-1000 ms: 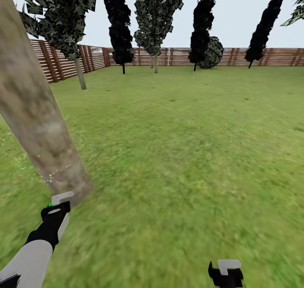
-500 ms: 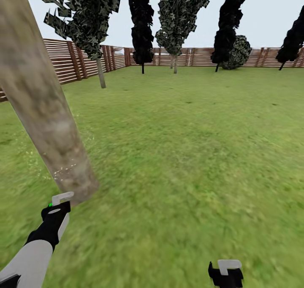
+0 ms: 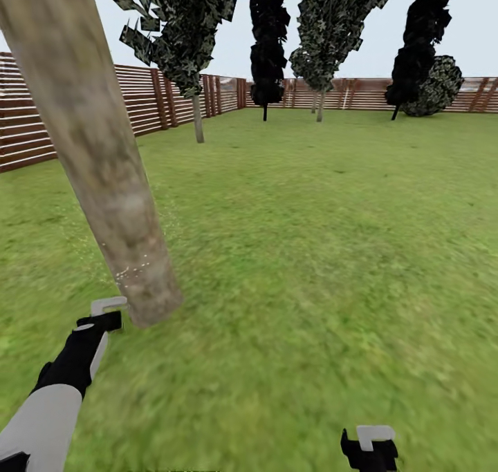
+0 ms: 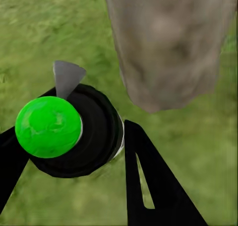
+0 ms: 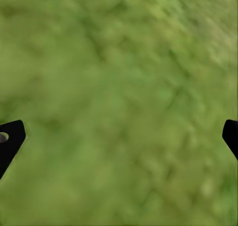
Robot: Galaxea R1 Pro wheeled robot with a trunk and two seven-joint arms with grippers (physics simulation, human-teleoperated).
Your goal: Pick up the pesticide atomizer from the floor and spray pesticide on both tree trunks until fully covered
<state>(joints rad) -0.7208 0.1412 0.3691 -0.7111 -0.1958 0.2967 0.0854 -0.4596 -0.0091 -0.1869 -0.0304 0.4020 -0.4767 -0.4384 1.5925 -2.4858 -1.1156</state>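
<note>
Spraying step in hand, by the look of it: at far left, black left gripper (image 3: 105, 314) clamped on the pesticide atomizer (image 4: 69, 131), a black round-bodied bottle with a bright green domed cap and a grey nozzle, its fingers (image 4: 153, 186) closed against the bottle's sides in the left wrist view. Just beside it, near the nozzle but apart from it, the thick mottled grey-tan tree trunk (image 3: 97, 147), leaning across the head view, with a scatter of tiny white pesticide specks (image 3: 128, 271) low on the bark and bare bark above. Probably only a low band covered so far, so next move calls for keeping the nozzle aimed at the trunk and working up and round it, then on to the second tree. Contents of the atomizer not visible through its black wall. Further right, blurry bright-green grass floor (image 3: 311, 251), brown slatted wooden fence (image 3: 173, 99) and dark trees behind. At far right, black right gripper (image 3: 370, 448) low over the grass, fingers (image 5: 10, 141) spread wide apart, holding nothing.
</note>
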